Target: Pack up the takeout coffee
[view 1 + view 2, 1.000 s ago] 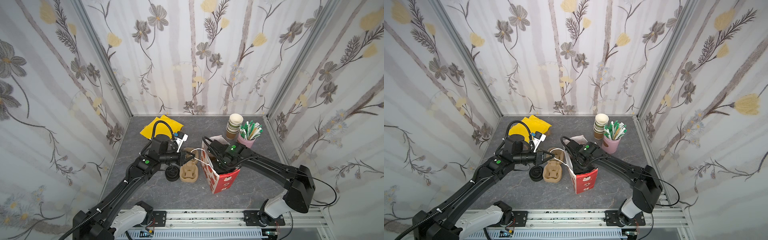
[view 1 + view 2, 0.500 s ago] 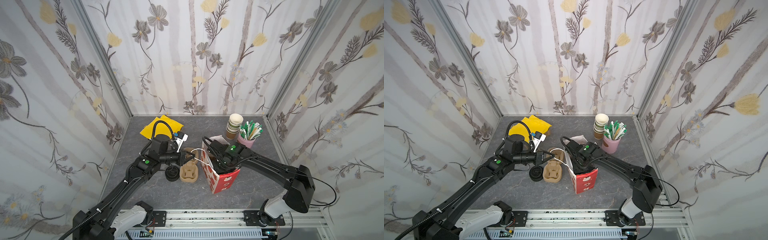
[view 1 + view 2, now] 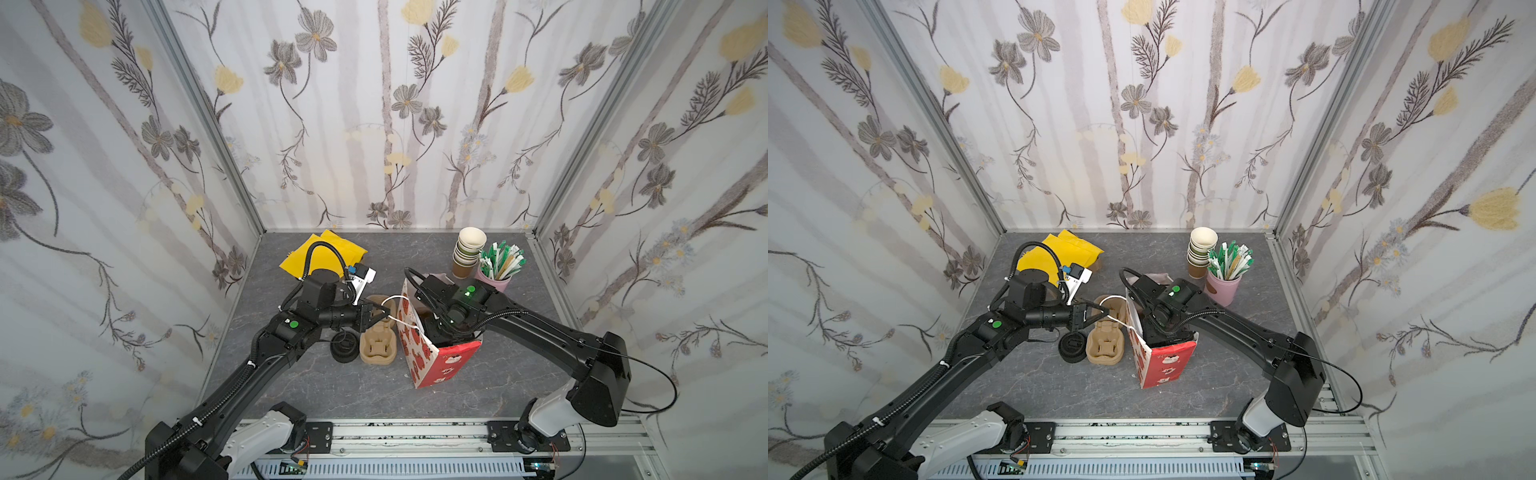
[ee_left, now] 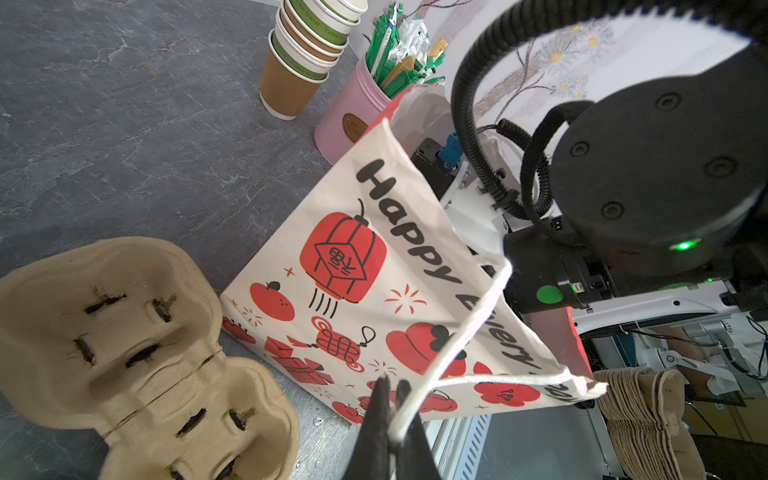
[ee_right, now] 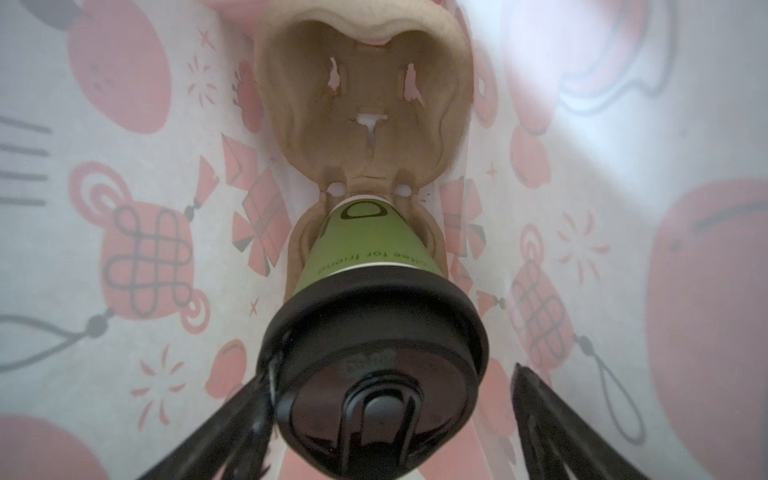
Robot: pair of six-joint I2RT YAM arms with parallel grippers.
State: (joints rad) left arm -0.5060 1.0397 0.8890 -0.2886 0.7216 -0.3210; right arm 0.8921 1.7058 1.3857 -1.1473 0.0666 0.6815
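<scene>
right claw (image 5: 392, 374) spread inside the paper bag (image 4: 365, 257), takeout coffee (image 5: 374, 249) straight ahead between its fingers, seated in the pulp cup carrier (image 5: 365, 104), cup axis in line with the claw; one finger (image 5: 232, 415) just beside the lid rim, other clear. left claw (image 4: 390, 390) pinching the string handle (image 4: 469, 324). likely next: right claw backs straight out along that axis

both top views look down from high on the whole tabletop (image 3: 353, 395), nearly alike. my left wrist camera sits close outside the bag (image 4: 374, 270); my right wrist camera looks down inside it.
</scene>
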